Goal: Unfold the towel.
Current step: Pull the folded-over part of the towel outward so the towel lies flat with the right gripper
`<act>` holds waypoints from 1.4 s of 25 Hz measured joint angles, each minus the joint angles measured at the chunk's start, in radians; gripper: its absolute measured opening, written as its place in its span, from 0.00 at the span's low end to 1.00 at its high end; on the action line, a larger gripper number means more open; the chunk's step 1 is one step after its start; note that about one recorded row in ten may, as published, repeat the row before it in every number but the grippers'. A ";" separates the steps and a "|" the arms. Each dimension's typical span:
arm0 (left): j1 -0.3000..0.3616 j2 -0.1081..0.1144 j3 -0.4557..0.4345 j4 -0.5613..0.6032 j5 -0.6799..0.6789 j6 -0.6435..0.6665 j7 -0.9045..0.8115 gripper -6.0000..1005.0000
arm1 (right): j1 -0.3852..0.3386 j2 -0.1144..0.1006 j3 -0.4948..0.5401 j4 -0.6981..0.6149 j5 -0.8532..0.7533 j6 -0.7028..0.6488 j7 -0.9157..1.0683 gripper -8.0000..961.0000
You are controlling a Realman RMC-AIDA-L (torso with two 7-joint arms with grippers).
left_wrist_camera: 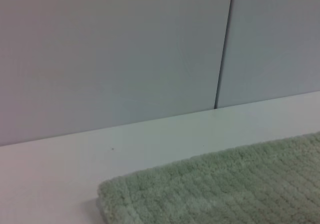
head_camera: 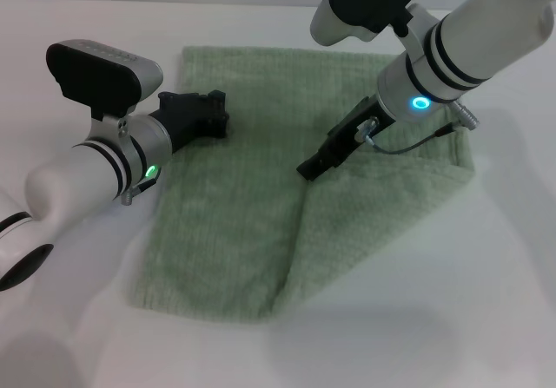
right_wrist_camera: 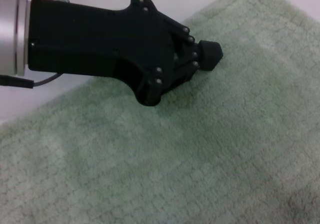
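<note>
The pale green towel (head_camera: 243,206) lies on the white table, with its right part folded over as a flap (head_camera: 373,206). The flap's edge runs from my right gripper's tip down to the front edge. My right gripper (head_camera: 311,167) points down at the towel's middle. Its fingers look shut, at the flap's corner. My left gripper (head_camera: 208,112) lies low over the towel's left edge. It also shows in the right wrist view (right_wrist_camera: 210,56), shut and empty just above the cloth. The left wrist view shows a towel corner (left_wrist_camera: 220,189).
The white table (head_camera: 417,336) extends on all sides of the towel. A grey panelled wall (left_wrist_camera: 125,53) stands behind the table's far edge. A thin cable (head_camera: 408,145) hangs by the right wrist over the towel.
</note>
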 joint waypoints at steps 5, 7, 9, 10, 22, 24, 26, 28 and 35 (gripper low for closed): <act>0.000 0.000 0.001 0.000 0.000 0.000 0.000 0.00 | 0.012 0.000 0.000 0.022 0.001 -0.001 -0.002 0.81; 0.000 0.000 0.001 0.000 0.000 0.000 0.000 0.00 | 0.015 0.000 0.000 0.026 0.002 -0.001 -0.002 0.80; 0.000 0.000 0.002 -0.001 0.000 0.000 0.000 0.00 | 0.018 0.000 -0.005 0.032 0.004 -0.001 -0.002 0.79; 0.000 0.000 0.002 -0.002 0.000 0.000 0.000 0.00 | 0.020 0.000 -0.009 0.035 0.004 -0.001 -0.002 0.78; 0.000 0.000 0.002 -0.002 0.000 0.000 0.000 0.00 | 0.025 -0.001 -0.024 0.039 0.004 0.005 0.002 0.28; 0.000 0.000 0.002 -0.002 0.000 0.000 0.000 0.00 | 0.022 -0.002 -0.024 0.033 0.004 0.006 0.000 0.21; 0.001 0.000 0.002 -0.002 0.000 0.000 0.000 0.00 | 0.015 -0.003 -0.024 0.015 0.003 0.011 -0.006 0.17; 0.002 0.000 0.002 -0.002 0.000 0.000 0.000 0.00 | 0.006 -0.003 -0.025 -0.010 0.000 0.024 -0.014 0.12; 0.007 0.002 0.001 -0.004 0.000 0.000 0.000 0.00 | -0.039 -0.005 -0.056 -0.133 -0.002 0.092 -0.015 0.04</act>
